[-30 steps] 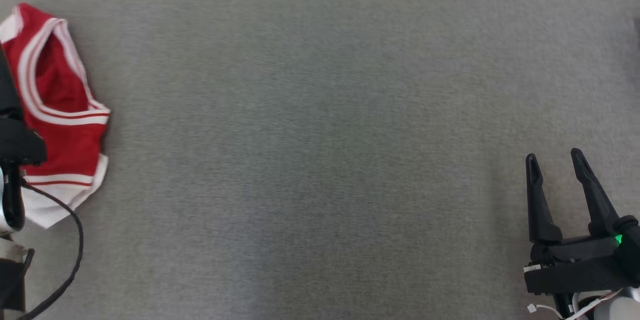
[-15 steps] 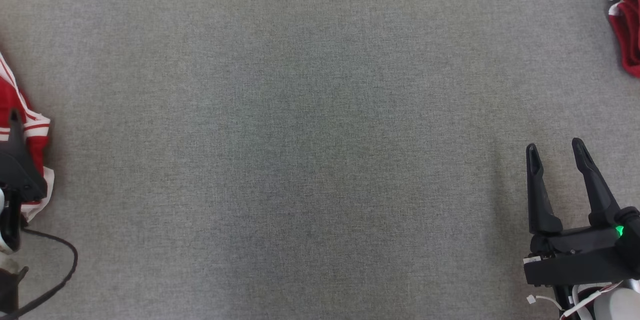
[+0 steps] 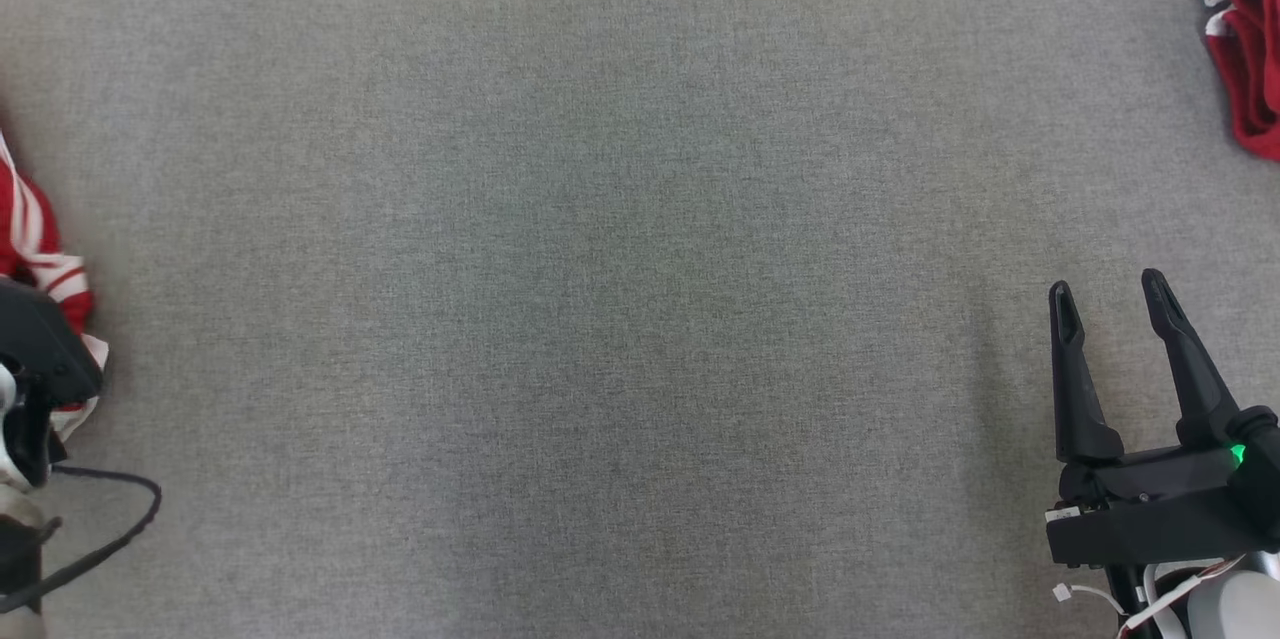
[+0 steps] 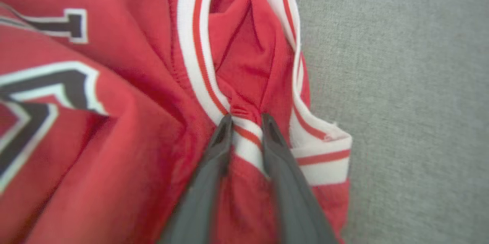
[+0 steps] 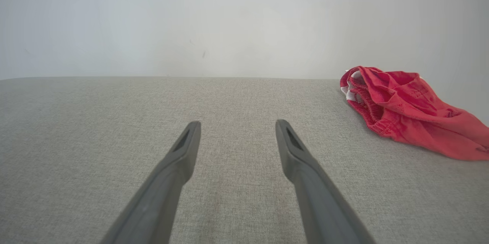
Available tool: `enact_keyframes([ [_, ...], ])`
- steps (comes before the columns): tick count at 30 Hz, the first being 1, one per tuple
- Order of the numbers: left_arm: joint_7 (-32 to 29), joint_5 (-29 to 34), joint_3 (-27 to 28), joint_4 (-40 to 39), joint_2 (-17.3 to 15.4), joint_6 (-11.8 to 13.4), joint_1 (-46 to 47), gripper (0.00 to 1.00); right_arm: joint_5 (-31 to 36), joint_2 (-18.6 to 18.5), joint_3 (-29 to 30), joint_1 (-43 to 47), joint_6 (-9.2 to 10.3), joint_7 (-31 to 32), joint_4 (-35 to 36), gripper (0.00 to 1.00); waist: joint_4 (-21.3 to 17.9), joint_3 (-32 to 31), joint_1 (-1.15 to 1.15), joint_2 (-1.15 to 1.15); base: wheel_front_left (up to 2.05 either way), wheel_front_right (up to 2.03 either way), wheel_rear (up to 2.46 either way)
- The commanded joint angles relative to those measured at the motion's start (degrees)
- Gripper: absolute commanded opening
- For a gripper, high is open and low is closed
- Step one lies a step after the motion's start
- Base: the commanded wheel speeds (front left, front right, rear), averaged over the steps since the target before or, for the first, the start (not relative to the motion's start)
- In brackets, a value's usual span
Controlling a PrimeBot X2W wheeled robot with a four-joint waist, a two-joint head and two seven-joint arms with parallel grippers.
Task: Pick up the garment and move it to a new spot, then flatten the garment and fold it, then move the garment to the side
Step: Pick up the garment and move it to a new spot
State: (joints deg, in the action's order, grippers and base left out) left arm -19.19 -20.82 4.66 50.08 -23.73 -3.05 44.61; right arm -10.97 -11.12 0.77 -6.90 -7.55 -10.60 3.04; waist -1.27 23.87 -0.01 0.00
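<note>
**Fig.** Two red garments and two grippers on one grey cloth surface. The jersey, rumpled at the left edge of the head view, is red with white-and-red striped trim and black, white-edged lettering. The left gripper, centre of its wrist view, is clamped on a bunched stretch of that trim. The second red garment lies crumpled at upper right. The right gripper, lower right, has its fingers spread apart.

Plain lab-like test space: wide grey fabric-covered surface against a bare white wall.
</note>
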Motion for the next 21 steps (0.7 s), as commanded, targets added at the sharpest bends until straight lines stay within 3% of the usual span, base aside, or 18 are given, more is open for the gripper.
enact_keyframes([
  [1,0.4,0.4,-0.7,1.5,1.3,0.2,-1.5,0.00,0.3,0.0,0.1,-0.1,0.14,0.0,0.1,1.00,0.1,-0.5,0.01,0.00,0.00,0.00,0.00],
  [14,17.5,3.8,-3.3,-6.4,-1.9,-1.1,4.1,0.00,-0.6,1.9,-0.9,1.2,0.14,-1.4,-3.1,1.00,0.4,-6.8,0.01,0.00,0.00,0.00,0.00],
  [21,20.1,4.2,-6.4,-15.5,0.2,-2.4,7.8,0.00,-1.2,3.3,-1.2,1.7,0.14,-2.6,-5.5,1.00,-1.1,-10.3,0.01,0.00,0.00,0.00,0.00],
])
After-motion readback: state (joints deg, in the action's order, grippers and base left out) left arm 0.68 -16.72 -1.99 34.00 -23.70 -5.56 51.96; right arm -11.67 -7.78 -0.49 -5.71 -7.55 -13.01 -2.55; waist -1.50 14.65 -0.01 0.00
